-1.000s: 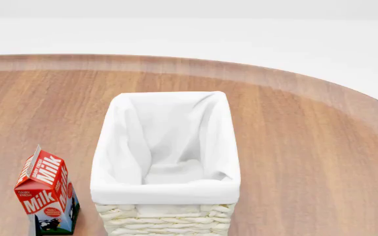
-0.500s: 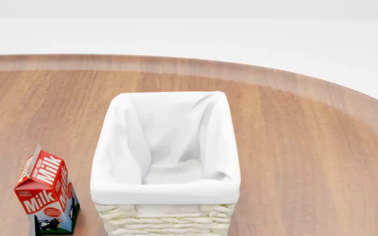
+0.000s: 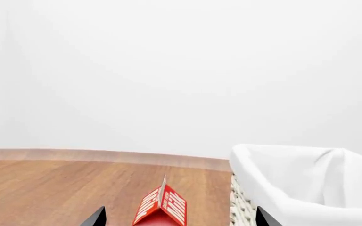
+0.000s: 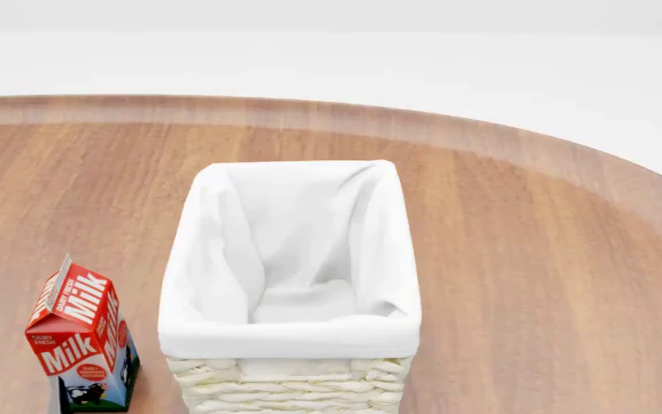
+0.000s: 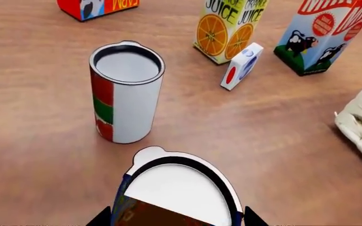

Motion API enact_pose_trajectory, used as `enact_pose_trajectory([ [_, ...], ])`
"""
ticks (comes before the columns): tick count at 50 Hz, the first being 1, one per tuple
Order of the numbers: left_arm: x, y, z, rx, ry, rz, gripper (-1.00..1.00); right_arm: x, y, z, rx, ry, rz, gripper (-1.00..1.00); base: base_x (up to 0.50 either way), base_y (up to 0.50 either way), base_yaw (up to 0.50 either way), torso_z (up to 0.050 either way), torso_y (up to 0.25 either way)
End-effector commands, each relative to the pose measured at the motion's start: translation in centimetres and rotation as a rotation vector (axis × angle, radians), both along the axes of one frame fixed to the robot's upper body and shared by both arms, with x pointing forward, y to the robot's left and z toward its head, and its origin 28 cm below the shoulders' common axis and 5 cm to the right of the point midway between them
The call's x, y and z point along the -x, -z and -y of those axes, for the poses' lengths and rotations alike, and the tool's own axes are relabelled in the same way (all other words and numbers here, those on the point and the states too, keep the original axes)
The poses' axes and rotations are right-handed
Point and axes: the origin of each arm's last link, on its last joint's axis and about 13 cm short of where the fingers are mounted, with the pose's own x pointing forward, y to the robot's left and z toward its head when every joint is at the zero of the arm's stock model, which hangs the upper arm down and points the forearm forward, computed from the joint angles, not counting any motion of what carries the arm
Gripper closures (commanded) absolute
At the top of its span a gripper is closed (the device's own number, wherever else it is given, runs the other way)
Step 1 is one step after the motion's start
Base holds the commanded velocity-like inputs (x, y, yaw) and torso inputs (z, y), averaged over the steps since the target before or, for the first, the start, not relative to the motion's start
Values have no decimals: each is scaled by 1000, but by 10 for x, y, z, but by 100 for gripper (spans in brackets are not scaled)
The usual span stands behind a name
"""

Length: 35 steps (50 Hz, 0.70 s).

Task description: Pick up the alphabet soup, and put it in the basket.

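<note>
Straddling the alphabet soup [image 5: 177,193], the right pincer [image 5: 175,219] looks spread; this stiff, smooth, likely weighty can wants a mid-wall hold

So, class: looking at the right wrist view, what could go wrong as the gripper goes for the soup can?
1. The red and green can stands close beyond the alphabet soup; a push forward could knock it over.
2. The right gripper shows only its fingertips flanking the can, so the grasp could slip.

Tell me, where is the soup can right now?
Only the right wrist view shows the alphabet soup: on the wooden table between the right gripper's fingertips, beside the red-and-green can.
</note>
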Motion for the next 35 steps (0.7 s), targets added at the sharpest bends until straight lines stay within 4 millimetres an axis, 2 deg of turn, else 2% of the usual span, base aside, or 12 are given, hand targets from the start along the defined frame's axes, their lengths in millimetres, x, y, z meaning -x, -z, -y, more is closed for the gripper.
enact_pose_trajectory([
  [1, 0, 0, 0, -1, 0, 0, -100, -3, 5, -2, 19, -3, -4, -100, 0, 0, 0, 0, 0],
  [4, 0, 0, 0, -1, 0, 0, -100, -5, 7, -2, 22, -3, 4, -100, 0, 0, 0, 0, 0],
  [5, 0, 0, 0, -1, 0, 0, -100, -5, 7, -3, 17, 3, 2, 100, 0, 0, 0, 0, 0],
  [18, 0, 0, 0, -1, -3, 1, -100, -8, -1, -3, -49, 68, 64, 100, 0, 0, 0, 0, 0],
  [35, -1, 1, 1, -4, -2, -3, -100, -3, -39, 6, -313, 218, 139, 100, 0, 0, 0, 0, 0],
])
